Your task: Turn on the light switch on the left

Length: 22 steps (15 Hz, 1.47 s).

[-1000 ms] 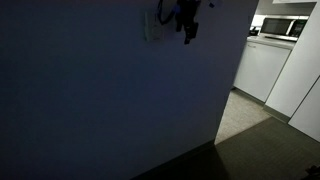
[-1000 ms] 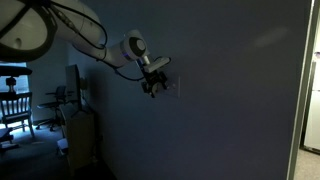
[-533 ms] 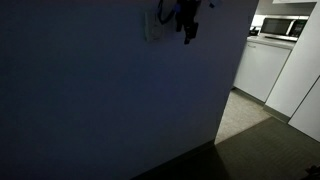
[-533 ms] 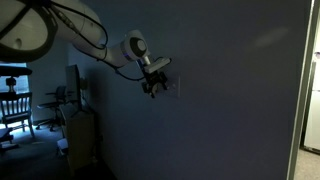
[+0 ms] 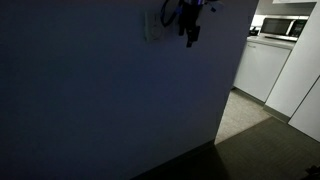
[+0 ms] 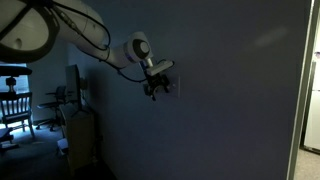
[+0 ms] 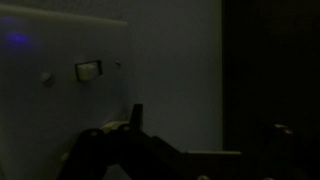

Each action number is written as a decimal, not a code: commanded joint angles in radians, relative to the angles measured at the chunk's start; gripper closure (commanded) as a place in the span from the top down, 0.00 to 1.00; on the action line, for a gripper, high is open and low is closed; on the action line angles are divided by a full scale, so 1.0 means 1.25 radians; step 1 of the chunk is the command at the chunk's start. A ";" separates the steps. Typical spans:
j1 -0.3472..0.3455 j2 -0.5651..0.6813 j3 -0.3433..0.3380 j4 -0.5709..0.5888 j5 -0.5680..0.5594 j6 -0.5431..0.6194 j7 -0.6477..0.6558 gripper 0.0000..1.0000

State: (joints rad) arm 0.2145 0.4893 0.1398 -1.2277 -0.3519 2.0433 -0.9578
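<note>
The room is dark. A pale switch plate (image 7: 60, 95) on the wall fills the left of the wrist view, with one small rocker switch (image 7: 88, 70) showing on it. The plate also shows in both exterior views (image 5: 152, 25) (image 6: 177, 86). My gripper (image 5: 190, 36) hangs close in front of the wall just beside the plate, and it also shows in an exterior view (image 6: 155, 90). In the wrist view only dark finger outlines of the gripper (image 7: 205, 122) show low in the frame, below and right of the switch. The jaws are open.
The wall ends at a corner (image 5: 235, 80) with a lit kitchen beyond: white cabinets (image 5: 262, 68) and a microwave (image 5: 284, 27). On the other side stand a chair (image 6: 14, 105) and a low cabinet (image 6: 80, 135) by the wall.
The gripper has barely moved. The room is still dark.
</note>
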 commanded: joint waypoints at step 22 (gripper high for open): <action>0.022 -0.045 0.000 0.044 -0.086 -0.061 -0.030 1.00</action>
State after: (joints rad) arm 0.2399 0.4519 0.1409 -1.2038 -0.4491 1.9978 -0.9678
